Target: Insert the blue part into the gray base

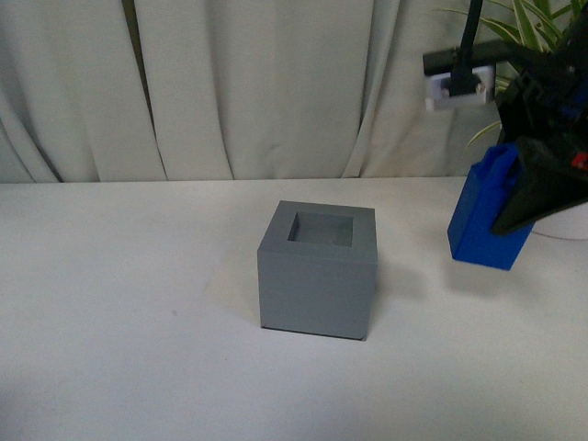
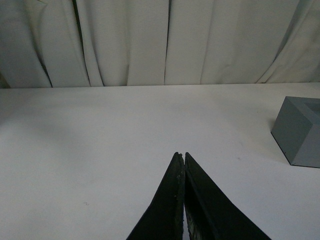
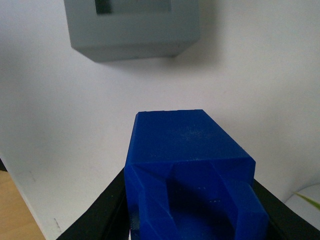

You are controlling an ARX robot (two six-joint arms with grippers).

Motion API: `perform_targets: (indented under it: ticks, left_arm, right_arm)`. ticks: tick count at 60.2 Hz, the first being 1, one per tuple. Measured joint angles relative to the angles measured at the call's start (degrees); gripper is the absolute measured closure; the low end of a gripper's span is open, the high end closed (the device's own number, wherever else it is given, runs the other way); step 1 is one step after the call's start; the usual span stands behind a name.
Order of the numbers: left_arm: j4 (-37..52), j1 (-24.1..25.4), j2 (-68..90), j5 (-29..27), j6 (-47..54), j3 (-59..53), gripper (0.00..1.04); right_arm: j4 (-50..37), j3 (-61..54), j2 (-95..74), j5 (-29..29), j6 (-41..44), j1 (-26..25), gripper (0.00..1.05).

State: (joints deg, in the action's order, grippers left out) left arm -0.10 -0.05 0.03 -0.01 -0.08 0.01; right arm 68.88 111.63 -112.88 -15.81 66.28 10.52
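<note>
The gray base (image 1: 319, 269), a cube with a square hole in its top, stands on the white table near the middle. It also shows in the left wrist view (image 2: 300, 131) and the right wrist view (image 3: 132, 27). My right gripper (image 1: 528, 197) is shut on the blue part (image 1: 482, 220) and holds it tilted above the table, to the right of the base and apart from it. In the right wrist view the blue part (image 3: 187, 170) fills the space between the black fingers (image 3: 100, 215). My left gripper (image 2: 181, 156) is shut and empty, high over the table left of the base.
The white table (image 1: 129, 303) runs back to pale curtains (image 1: 230, 83). A green plant (image 1: 533, 28) and a white rim (image 1: 565, 225) stand at the far right behind my right arm. The table's edge and wooden floor (image 3: 15, 210) show in the right wrist view.
</note>
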Motion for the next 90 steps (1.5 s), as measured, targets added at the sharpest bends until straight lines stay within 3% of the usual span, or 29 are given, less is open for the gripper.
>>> perform_targets:
  ticks: [35, 90]
  left_arm:
    - [0.0, 0.0, 0.0, 0.0, 0.0, 0.0, 1.01]
    - [0.0, 0.0, 0.0, 0.0, 0.0, 0.0, 1.01]
  right_arm:
    - [3.9, 13.9, -8.5, 0.8, -5.5, 11.5, 0.58]
    - [6.1, 18.4, -14.1, 3.9, -7.7, 13.5, 0.58]
